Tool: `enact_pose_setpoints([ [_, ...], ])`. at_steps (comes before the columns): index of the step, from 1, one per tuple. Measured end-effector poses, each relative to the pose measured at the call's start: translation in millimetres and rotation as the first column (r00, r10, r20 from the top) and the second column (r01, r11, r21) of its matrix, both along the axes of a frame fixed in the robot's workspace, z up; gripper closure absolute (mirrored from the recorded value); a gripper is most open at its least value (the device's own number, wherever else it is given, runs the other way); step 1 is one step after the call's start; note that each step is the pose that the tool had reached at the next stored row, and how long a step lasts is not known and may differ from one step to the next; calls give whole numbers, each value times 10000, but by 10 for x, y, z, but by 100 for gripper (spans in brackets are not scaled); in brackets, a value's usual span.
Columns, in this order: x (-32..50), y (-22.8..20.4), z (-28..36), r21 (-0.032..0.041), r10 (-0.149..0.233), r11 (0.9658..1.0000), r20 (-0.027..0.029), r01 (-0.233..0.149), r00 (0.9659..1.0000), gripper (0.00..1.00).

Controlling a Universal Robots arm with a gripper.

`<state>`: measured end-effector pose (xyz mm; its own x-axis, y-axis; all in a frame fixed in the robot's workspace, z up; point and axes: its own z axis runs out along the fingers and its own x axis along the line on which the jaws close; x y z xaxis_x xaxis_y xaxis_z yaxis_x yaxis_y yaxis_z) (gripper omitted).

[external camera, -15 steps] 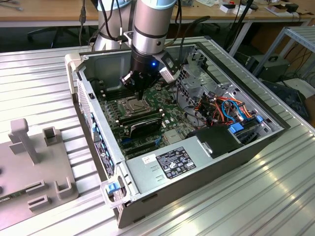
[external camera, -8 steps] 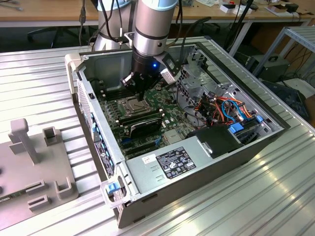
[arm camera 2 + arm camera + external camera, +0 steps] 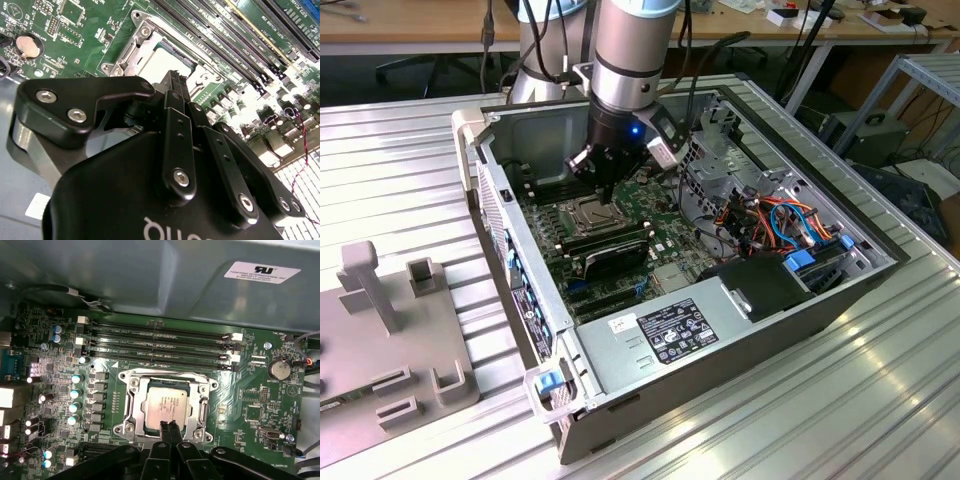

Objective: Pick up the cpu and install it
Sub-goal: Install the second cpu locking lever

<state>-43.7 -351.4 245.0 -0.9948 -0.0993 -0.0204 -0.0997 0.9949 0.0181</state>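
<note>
The gripper (image 3: 169, 429) has its two fingertips pressed together, holding nothing, their tips at the near edge of the cpu (image 3: 167, 405). The cpu lies flat and square inside the socket frame (image 3: 131, 407), which suggests it is already seated, with the closed tips placed to nudge or press it rather than to grasp. The frame sits mid-board on the motherboard (image 3: 250, 395), just beside the memory slots (image 3: 160, 347). In the exterior view the arm reaches down into the open computer case (image 3: 740, 330), near its back wall.
</note>
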Motion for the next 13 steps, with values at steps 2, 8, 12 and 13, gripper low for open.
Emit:
enact_pose_setpoints([
  [2,1,-7,22,2,3,10000,2,-3,10000,89],
  [8,0,-122,30,1,1,10000,1,-1,10000,89],
  [12,0,-199,30,0,1,10000,1,-1,10000,89],
  [13,0,-213,30,1,1,10000,1,-1,10000,89],
])
